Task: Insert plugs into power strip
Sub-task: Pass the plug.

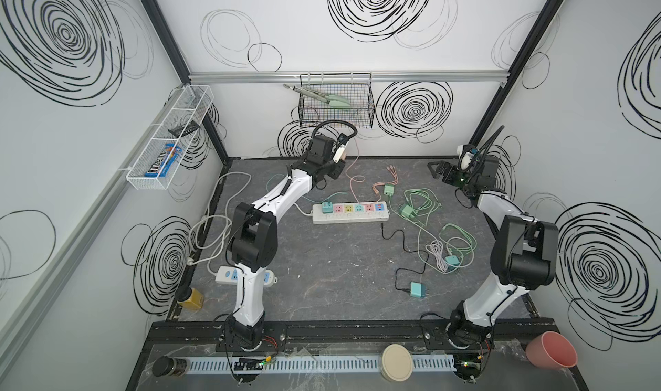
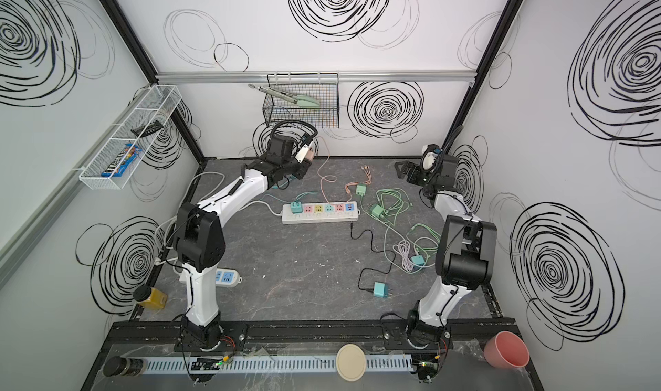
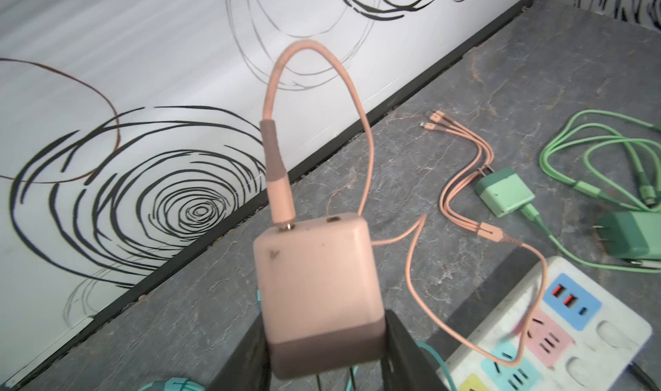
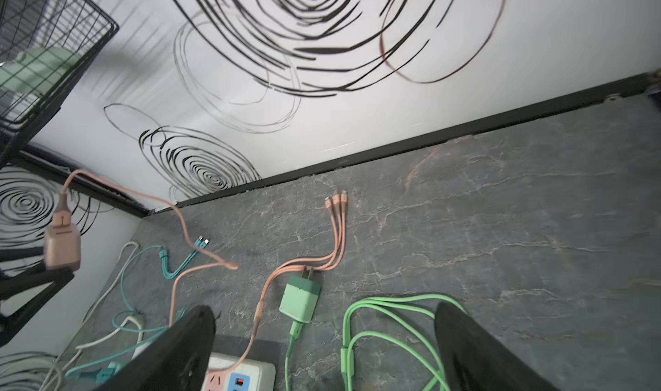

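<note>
Pink plug hung aloft over back of table, clamped at dark-banded end by left gripper. Cable end faced outward, prongs hidden; likely staged for turning toward free socket. Power strip lay below, teal plug seated. Right gripper gaped wide, empty, parked clear. Dark marbled table; white walls carried scribbled spirals.

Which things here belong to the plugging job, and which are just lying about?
Job: power strip; pink plug in left gripper; seated teal plug; loose mint plug; loose teal plug.
Lying about: tongs; candy box; pink cup; cream lid.
</note>
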